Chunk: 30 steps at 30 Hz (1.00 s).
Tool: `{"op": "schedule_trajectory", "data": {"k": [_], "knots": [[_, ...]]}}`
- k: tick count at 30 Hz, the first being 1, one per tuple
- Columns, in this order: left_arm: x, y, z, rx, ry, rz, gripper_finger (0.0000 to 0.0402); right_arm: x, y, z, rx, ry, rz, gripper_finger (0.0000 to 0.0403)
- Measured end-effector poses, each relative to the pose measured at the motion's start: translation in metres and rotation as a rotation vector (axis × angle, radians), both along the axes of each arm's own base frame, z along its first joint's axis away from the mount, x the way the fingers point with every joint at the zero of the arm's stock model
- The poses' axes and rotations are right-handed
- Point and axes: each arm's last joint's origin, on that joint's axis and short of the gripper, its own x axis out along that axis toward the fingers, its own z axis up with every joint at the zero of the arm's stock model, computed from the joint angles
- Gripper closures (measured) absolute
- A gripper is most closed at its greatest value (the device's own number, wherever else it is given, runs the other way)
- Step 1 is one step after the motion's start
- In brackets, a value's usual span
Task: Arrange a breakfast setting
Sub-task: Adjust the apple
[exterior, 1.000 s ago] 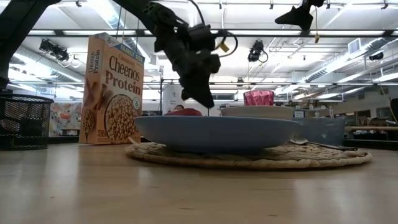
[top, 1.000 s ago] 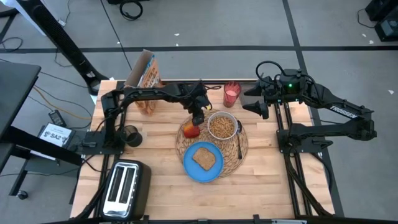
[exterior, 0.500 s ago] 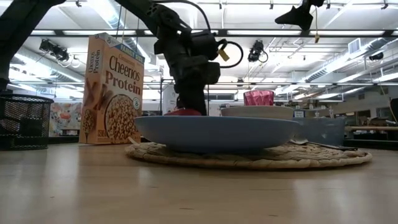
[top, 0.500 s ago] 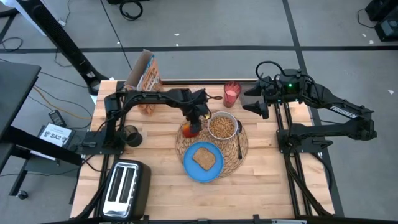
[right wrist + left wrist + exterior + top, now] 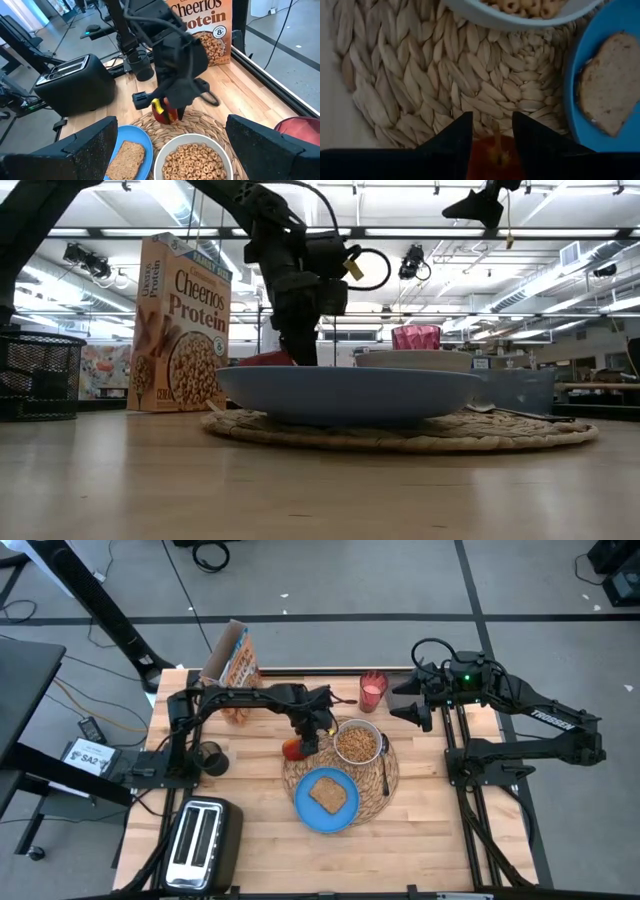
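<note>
Red apple [image 5: 494, 156]: rigid, round, smooth, likely slippery; left gripper [image 5: 491, 131], part open, straddles its stem, over woven placemat [image 5: 420, 85]; right gripper [image 5: 172, 137] gapes idle.

The left tool [image 5: 301, 745] is coming down from above the mat [image 5: 390, 775] onto the apple [image 5: 292, 749], its fingers spreading around it, while the apple is shifting outward toward the mat's edge.

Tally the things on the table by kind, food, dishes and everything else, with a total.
Food: 3, apple, toast, cereal box
Dishes: 4, plate, bowl, spoon, glass
Other: 3, placemat, toaster, mesh cup
Total: 10
</note>
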Motion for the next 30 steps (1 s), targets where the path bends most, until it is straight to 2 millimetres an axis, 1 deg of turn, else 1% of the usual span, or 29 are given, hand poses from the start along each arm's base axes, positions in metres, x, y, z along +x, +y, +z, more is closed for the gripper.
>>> {"op": "schedule_trajectory", "data": {"k": [4, 8, 11, 14, 23, 26, 30], "knots": [[0.003, -0.013, -0.001, 0.092, 0.020, -0.048, 0.0255, 0.000, 0.000, 0.000, 0.000, 0.000, 0.000, 0.0030], [0.003, -0.021, -0.007, 0.099, 0.075, -0.034, 0.0255, 0.000, 0.000, 0.000, 0.000, 0.000, 0.000, 0.0030], [0.002, -0.020, -0.012, 0.113, 0.114, -0.002, 0.0256, 0.000, 0.000, 0.000, -0.004, 0.001, 0.001, 0.0030], [0.002, -0.018, -0.012, 0.138, 0.118, 0.015, 0.0259, 0.000, 0.000, 0.000, -0.004, 0.000, 0.002, 0.0030], [-0.004, -0.014, -0.013, 0.119, 0.180, 0.073, 0.0263, 0.000, 0.000, 0.000, -0.006, 0.000, 0.002, 0.0030], [-0.007, -0.012, -0.014, 0.106, 0.213, 0.099, 0.0286, 0.000, 0.000, 0.000, -0.007, 0.000, 0.003, 0.0030], [-0.009, -0.011, -0.014, 0.097, 0.226, 0.119, 0.0340, 0.000, 0.000, 0.000, -0.014, 0.001, 0.005, 0.0030]]}}
